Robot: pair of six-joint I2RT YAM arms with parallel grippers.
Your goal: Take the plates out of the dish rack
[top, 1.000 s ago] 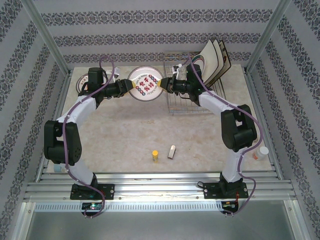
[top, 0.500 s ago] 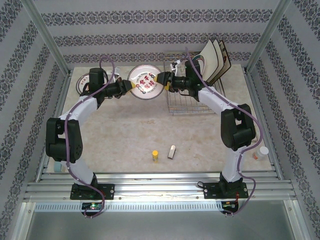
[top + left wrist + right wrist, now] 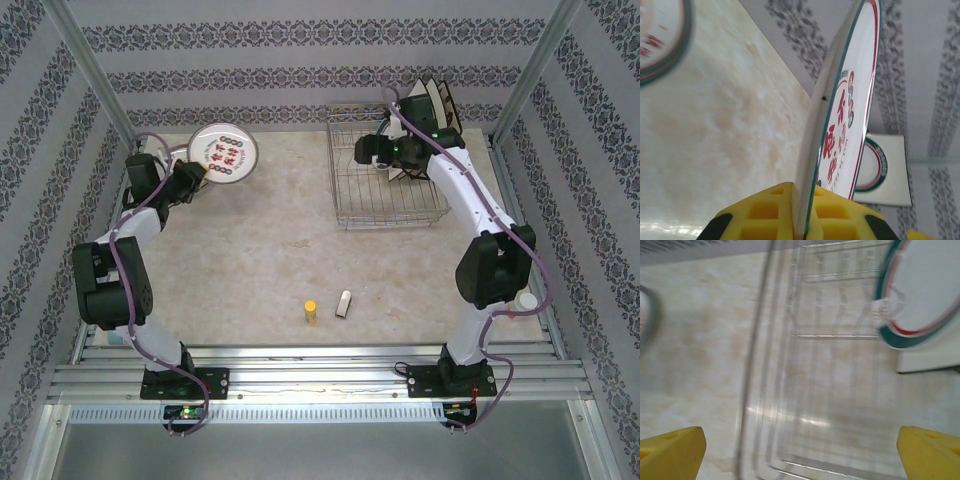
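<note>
Desk (image 3: 260, 250): pale marbled top that carries everything; its middle is bare.
Dish rack (image 3: 390, 200): silver wire, at the far right of the desk. Its near slots stand empty.
Square plates (image 3: 432, 108): cream, leaning together upright at the rack's far right end. Probably the heaviest pieces, stiff and breakable.
Held round plate (image 3: 222, 153): white with red characters and a teal-and-red rim. It is carried face up above the far left of the desk, well apart from the rack.
Racked round plate (image 3: 925, 290): teal-and-red rim, upright in the dividers just beside a square plate (image 3: 930, 357).
Flat round plate (image 3: 660, 35): lies on the desk at the far left, near the held one.
Left hand (image 3: 802, 215): clenched on the held plate's rim, one yellow pad on each face.
Right hand (image 3: 800, 450): released, fingers spread wide with nothing between them, above the rack's empty slots.
Handling: glazed ware looks slick and likely to chip, and it will not flex. Pinch the upper rim squarely and lift straight up clear of the wires.
Small items: a yellow piece (image 3: 311, 311) and a silver piece (image 3: 344, 303) lie near the desk's front.
</note>
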